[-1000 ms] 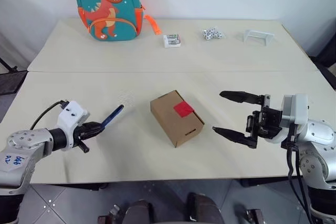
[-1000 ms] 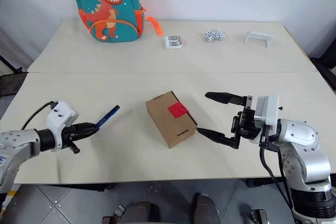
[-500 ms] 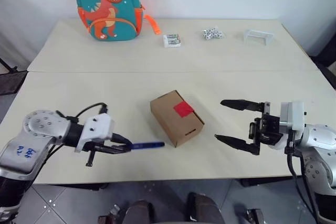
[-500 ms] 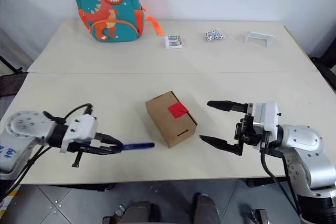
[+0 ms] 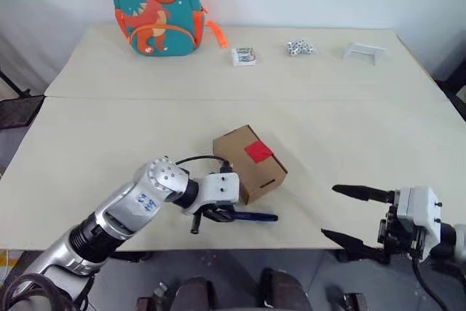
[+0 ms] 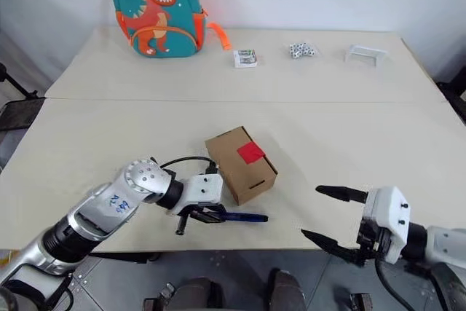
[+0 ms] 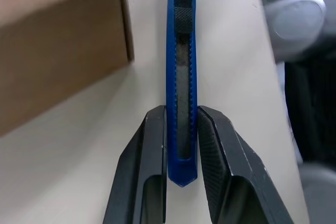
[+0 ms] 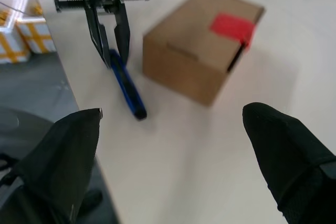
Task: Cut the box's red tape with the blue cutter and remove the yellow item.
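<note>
Left gripper [image 5: 218,214] clamped on blue cutter [image 5: 251,216]; since a second ago arm has swung from table's left edge to front of box [image 5: 247,162], cutter now lying low along near side, tip pointing right. Right gripper [image 5: 348,216] spread wide, empty, has pulled back toward near right edge. Red tape [image 5: 258,151] intact on box top; box closed, yellow item unseen. Judgement: cutter staged beside box; must rise to tape before cutting.
</note>
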### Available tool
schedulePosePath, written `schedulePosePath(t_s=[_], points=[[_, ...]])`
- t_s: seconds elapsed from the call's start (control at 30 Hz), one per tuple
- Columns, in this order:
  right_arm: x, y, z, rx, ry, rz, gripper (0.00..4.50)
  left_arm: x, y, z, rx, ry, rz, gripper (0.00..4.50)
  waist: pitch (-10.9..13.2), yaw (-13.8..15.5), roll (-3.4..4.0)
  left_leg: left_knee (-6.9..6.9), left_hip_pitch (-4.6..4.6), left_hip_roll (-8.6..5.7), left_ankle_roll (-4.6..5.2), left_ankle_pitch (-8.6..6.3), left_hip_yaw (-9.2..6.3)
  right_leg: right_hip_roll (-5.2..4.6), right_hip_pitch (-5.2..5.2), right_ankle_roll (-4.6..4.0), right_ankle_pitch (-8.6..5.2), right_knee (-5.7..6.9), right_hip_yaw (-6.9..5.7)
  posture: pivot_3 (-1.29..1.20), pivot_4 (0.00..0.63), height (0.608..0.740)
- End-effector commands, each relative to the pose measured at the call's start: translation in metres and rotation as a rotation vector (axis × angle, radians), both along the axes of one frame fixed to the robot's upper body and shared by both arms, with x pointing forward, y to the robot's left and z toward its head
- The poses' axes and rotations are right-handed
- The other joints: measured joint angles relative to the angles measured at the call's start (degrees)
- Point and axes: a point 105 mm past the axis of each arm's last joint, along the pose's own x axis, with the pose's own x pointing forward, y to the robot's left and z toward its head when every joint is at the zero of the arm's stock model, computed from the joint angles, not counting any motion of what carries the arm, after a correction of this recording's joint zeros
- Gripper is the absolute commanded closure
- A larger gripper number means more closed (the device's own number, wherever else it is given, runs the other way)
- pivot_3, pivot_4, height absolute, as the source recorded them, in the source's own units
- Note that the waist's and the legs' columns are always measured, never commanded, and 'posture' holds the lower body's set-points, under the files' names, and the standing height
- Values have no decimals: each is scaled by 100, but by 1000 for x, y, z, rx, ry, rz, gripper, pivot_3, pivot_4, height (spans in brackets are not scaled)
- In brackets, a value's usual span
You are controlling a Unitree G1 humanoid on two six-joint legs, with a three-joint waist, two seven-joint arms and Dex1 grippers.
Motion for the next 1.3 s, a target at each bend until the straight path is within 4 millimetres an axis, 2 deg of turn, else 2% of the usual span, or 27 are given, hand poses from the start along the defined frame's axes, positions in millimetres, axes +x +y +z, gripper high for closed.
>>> schedulePosePath(t_s=[0.03, 0.17, 0.3, 0.33, 0.43, 0.53, 0.67, 0.77, 1.0, 1.2, 1.3], points=[[-6, 2, 9, -27, -35, -7, 0, -10, -11, 3, -13, -1, 13, 3617, 0, 3, 0, 0, 0, 0, 2, 1, -1, 0, 0, 0, 0, 1, 2, 0, 150, 740], [-9, 2, 6, -52, -16, 4, 0, -9, -8, -2, 41, -22, 36, 3617, 0, 8, 0, 2, 3, 0, 2, 1, -13, 0, 2, 0, 0, 3, 3, 0, 150, 740], [-3, 6, 5, -65, -1, 29, 0, -2, -4, -3, 96, -29, 63, 3617, 0, 4, 0, 8, 5, 0, 5, 0, -39, 0, 4, -1, 0, 3, 10, 0, 150, 740], [-1, 8, 5, -62, 9, 32, 180, 0, -3, -4, 111, -42, 65, 3643, 0, 2, -1, 10, 5, -1, 6, 0, -39, 0, 4, -1, 0, 4, 12, 0, 150, 740], [1, 15, -1, -78, 33, 64, 960, 1, -4, -6, 129, -54, 75, 3653, -1, 8, 0, 10, 7, -1, 6, 0, -43, 0, 4, -1, 0, 9, 11, 0, 150, 740], [2, 29, -5, -103, 54, 137, 2038, -7, -8, -10, 126, -26, 63, 3653, -1, 8, 0, 12, 6, -1, 6, 1, -43, 0, 4, -2, -1, 8, 11, 0, 150, 740], [8, 46, -6, -105, 62, 175, 3491, -6, -8, -9, 129, -20, 67, 3653, -1, 8, 0, 27, 5, -1, 7, 0, -47, -1, 8, -2, 0, 13, 11, 0, 150, 740], [19, 59, -13, -127, 85, 175, 4472, -6, -7, -9, 135, -14, 67, 3653, -2, 0, -1, 34, 3, -1, 7, 0, -51, -1, 9, -2, -1, 15, 8, 0, 150, 740], [35, 68, -36, -197, 206, 161, 4472, -7, -6, -10, 137, 1, 64, 3653, -2, 2, -2, 44, -3, 0, 8, -1, -55, -2, 7, -4, -1, 22, 5, 0, 150, 740], [48, 71, -50, -262, 246, 160, 4472, -6, -7, -10, 140, -1, 59, 3653, -3, 2, -2, 50, -4, 0, 9, -1, -56, -2, 7, -4, -1, 26, 3, 0, 150, 740], [54, 76, -50, -250, 251, 169, 4472, -7, -8, -11, 144, 0, 50, 3653, -3, 0, -2, 52, -6, 0, 10, -1, -55, -2, 7, -4, -1, 25, 3, 0, 150, 740]])
